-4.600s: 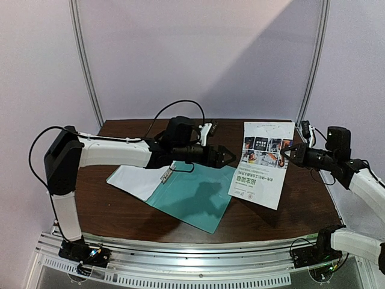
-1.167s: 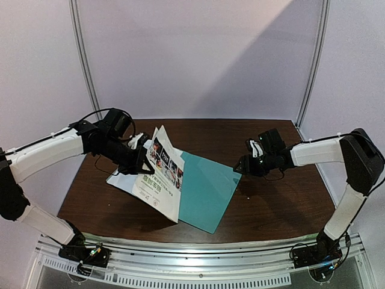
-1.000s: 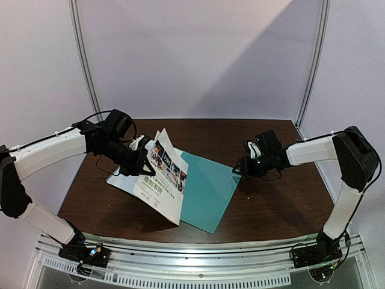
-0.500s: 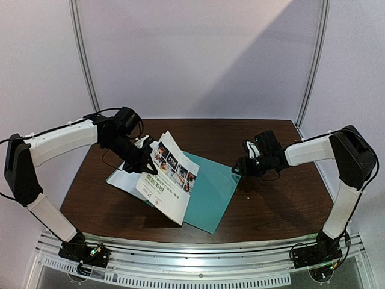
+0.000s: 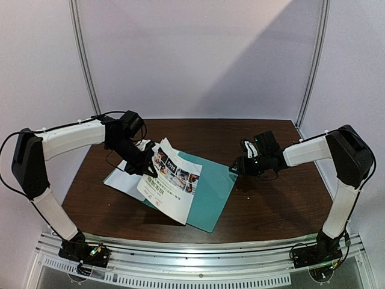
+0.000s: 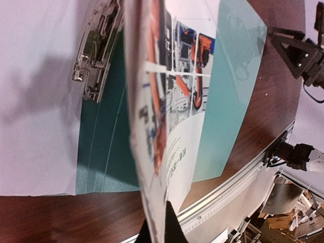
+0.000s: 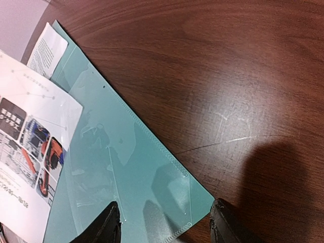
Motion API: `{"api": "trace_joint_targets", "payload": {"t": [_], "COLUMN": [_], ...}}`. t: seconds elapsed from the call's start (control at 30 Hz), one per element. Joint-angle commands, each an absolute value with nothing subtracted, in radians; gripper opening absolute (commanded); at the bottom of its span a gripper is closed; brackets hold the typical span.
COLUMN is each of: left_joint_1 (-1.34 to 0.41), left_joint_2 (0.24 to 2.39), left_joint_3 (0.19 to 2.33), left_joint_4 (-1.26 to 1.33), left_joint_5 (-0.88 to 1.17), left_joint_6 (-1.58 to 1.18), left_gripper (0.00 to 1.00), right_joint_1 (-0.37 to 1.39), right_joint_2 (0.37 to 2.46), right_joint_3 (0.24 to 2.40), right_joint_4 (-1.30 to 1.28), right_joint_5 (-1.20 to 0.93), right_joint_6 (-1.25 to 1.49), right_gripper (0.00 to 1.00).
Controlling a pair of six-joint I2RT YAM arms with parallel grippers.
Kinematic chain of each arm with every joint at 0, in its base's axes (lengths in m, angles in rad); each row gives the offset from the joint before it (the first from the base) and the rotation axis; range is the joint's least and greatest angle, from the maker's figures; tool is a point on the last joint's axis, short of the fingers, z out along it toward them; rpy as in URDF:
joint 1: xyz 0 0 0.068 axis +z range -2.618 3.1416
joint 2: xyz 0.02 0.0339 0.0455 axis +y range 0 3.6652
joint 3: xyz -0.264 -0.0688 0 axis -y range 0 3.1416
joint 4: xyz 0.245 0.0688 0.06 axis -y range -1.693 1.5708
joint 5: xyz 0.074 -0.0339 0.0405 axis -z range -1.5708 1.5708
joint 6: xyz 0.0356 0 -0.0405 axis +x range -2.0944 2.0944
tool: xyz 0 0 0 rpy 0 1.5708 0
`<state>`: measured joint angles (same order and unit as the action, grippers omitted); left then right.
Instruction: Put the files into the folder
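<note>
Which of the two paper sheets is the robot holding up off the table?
The sheet with colour photos, pinched in the left arm's jaws and tilted up over the teal folder. The plain white sheet lies flat.

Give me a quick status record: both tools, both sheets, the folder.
left tool: shut on the colour sheet's edge
right tool: open, jaws either side of the folder's corner
colour sheet: one edge lifted, the rest draped over the folder
text sheet: flat at the folder's left side, beside the clip; clipped or not, cannot tell
folder: flat on the table, right part uncovered
</note>
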<state>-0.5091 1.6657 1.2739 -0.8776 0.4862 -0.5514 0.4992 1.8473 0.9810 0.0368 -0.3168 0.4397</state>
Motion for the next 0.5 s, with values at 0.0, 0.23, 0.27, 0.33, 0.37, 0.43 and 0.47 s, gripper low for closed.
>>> {"api": "trace_joint_targets", "payload": {"t": [0.0, 0.23, 0.27, 0.33, 0.37, 0.43, 0.47], "left_joint_1": [-0.497, -0.497, -0.497, -0.501, -0.502, -0.504, -0.505], "left_joint_2": [1.713, 1.756, 1.761, 1.77, 1.776, 1.788, 1.792], "left_joint_3": [1.281, 1.276, 1.274, 1.272, 1.273, 1.275, 1.275], "left_joint_4": [-0.881, -0.868, -0.866, -0.859, -0.859, -0.852, -0.848], "left_joint_5": [0.494, 0.49, 0.489, 0.485, 0.484, 0.484, 0.487], "left_joint_6": [-0.501, -0.459, -0.456, -0.446, -0.44, -0.435, -0.433], "left_gripper": [0.0, 0.0, 0.0, 0.0, 0.0, 0.0, 0.0], "right_joint_1": [0.506, 0.506, 0.506, 0.506, 0.506, 0.505, 0.506], "right_joint_2": [1.878, 1.88, 1.882, 1.885, 1.887, 1.889, 1.892], "right_joint_3": [0.982, 0.985, 0.986, 0.987, 0.989, 0.988, 0.991], "right_joint_4": [0.027, 0.038, 0.038, 0.038, 0.037, 0.036, 0.035], "right_joint_5": [-0.348, -0.367, -0.368, -0.368, -0.368, -0.371, -0.372], "right_joint_6": [0.449, 0.463, 0.463, 0.465, 0.465, 0.466, 0.466], "right_gripper": [0.59, 0.58, 0.58, 0.58, 0.58, 0.58, 0.57]}}
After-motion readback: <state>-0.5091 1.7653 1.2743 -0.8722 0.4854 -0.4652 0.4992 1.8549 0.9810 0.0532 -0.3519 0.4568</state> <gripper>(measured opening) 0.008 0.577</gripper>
